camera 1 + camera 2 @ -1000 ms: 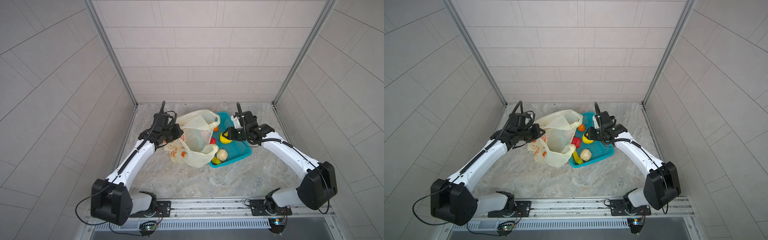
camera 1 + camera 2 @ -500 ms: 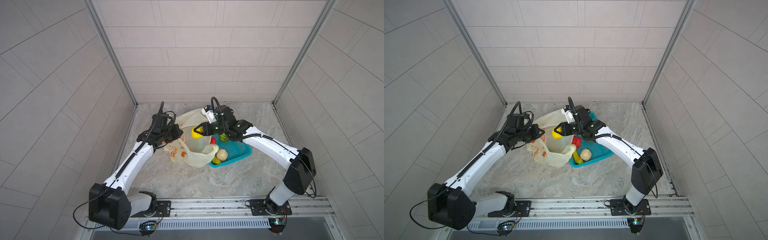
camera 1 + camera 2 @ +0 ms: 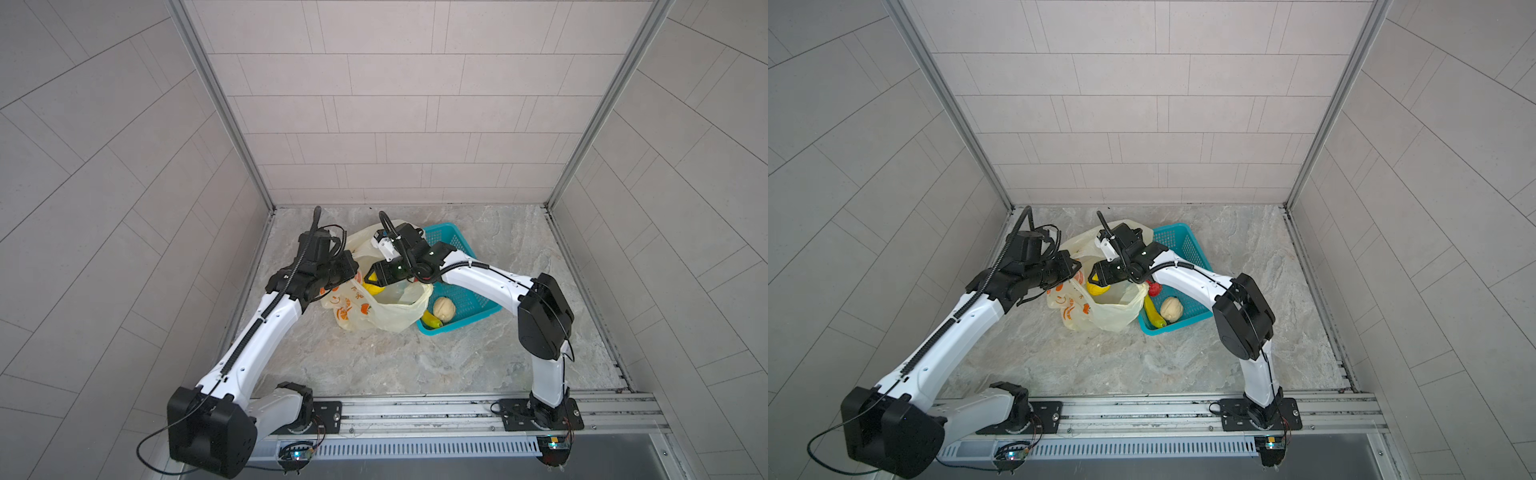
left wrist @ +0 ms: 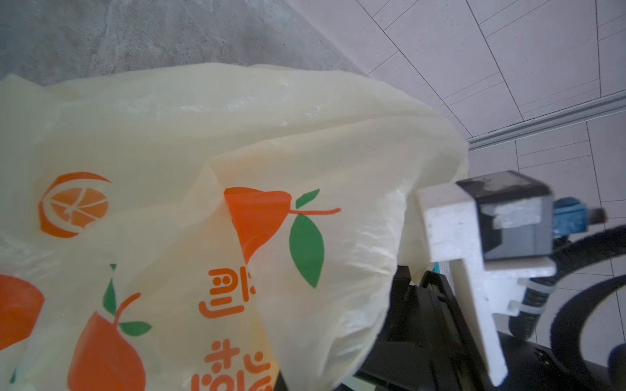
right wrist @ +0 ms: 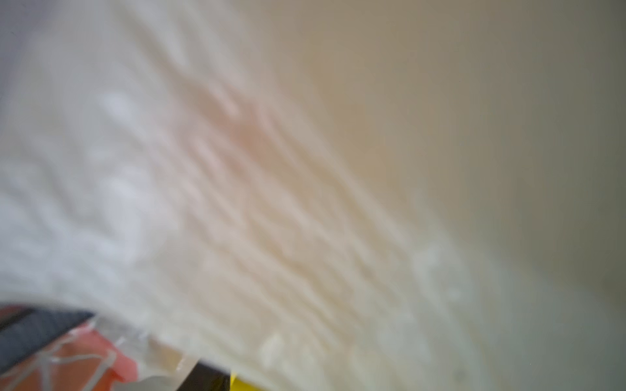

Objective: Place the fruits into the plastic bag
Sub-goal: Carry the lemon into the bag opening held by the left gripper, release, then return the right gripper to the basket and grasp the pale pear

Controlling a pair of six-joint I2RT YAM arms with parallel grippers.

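Plastic bag (image 3: 386,311) rim clamped in left hand (image 3: 353,272) at nine o'clock; right hand (image 3: 370,277) meets yellow fruit (image 3: 372,288), grip state unclear.

text | orange lettering (image 4: 227,295) on plastic bag (image 4: 305,128) | stylised, not legible

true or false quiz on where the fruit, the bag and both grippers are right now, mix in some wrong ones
1. The left gripper is shut on the rim of the plastic bag. True.
2. The beige round fruit is inside the bag. False: it lies in the teal basket.
3. The right gripper is over the bag's mouth with a yellow fruit at its tips. True.
4. The banana lies on the floor outside the basket. False: it is in the basket, beside the beige fruit.
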